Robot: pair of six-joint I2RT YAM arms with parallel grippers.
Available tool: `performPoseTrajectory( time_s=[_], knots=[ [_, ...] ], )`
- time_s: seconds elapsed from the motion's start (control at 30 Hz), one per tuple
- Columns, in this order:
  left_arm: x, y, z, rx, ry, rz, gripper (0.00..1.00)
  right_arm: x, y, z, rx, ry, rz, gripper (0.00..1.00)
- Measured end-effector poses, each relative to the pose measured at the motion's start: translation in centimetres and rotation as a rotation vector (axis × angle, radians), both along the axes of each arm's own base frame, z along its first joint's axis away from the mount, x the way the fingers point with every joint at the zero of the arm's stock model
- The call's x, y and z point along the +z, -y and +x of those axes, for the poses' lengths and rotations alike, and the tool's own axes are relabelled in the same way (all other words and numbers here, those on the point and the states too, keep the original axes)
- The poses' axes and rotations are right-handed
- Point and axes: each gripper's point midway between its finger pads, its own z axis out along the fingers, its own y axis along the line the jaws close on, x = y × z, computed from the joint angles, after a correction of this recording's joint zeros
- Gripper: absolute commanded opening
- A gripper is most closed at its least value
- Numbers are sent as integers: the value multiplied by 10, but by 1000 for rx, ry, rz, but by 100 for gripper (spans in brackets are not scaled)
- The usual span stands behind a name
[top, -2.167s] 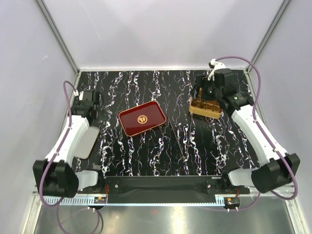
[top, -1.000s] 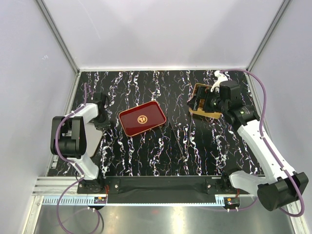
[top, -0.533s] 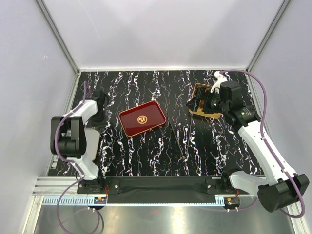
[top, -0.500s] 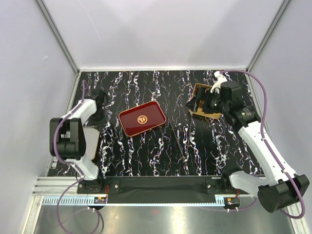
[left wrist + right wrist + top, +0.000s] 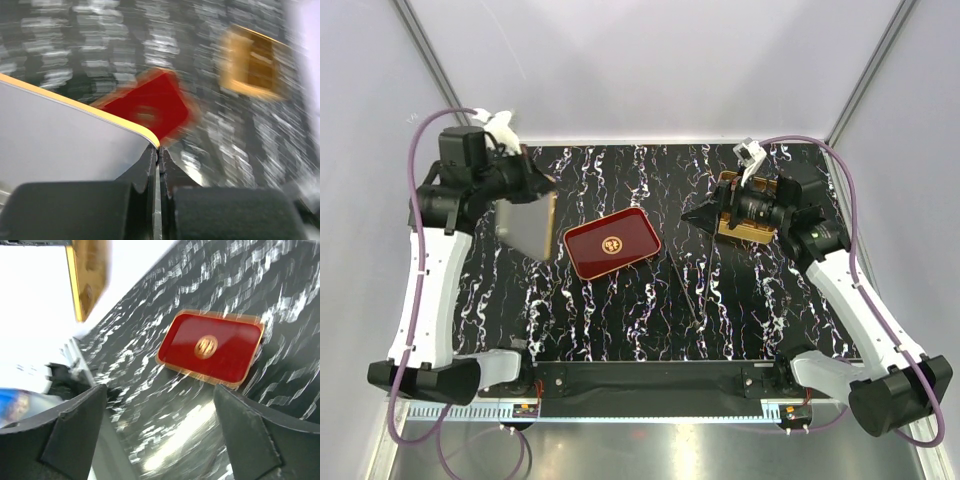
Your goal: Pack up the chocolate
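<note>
Here, left gripper (image 5: 159, 154) pinches flat gold-edged grey panel (image 5: 65, 135); right gripper (image 5: 160, 390) spread wide.

No text is readable. The only sign is a gold emblem (image 5: 612, 241) at the centre of the red tray (image 5: 588, 255), mid-frame in the top view, too small to decipher.
</note>
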Motion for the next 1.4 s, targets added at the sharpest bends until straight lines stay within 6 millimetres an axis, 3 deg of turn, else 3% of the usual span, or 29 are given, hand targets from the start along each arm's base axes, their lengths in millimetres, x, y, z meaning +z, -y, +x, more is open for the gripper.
performPoseTrajectory(
  time_s=[0.07, 0.13, 0.27, 0.37, 0.5, 0.7, 0.93, 1.4],
  knots=[
    [8, 38, -16, -161, 16, -84, 0, 4, -3, 2, 45, 101, -9, 98],
    [2, 71, -30, -300, -12, -144, 0, 3, -5, 7, 76, 202, -26, 97],
    [-25, 118, -53, -502, -135, -205, 0, -1, -8, 13, 152, 382, -92, 95],
    [-41, 138, -73, -614, -199, -233, 0, 4, -11, 11, 230, 562, -136, 95],
    [-40, 150, -91, -726, -203, -264, 0, 10, -18, 2, 332, 730, -163, 96],
    [-31, 162, -113, -865, -155, -272, 0, 5, -64, -32, 524, 870, -160, 96],
    [-27, 177, -137, -982, -146, -263, 0, 0, -93, -43, 614, 944, -214, 96],
    [-13, 180, -163, -1134, -89, -277, 0, -28, -104, -52, 761, 938, -251, 91]
  ],
)
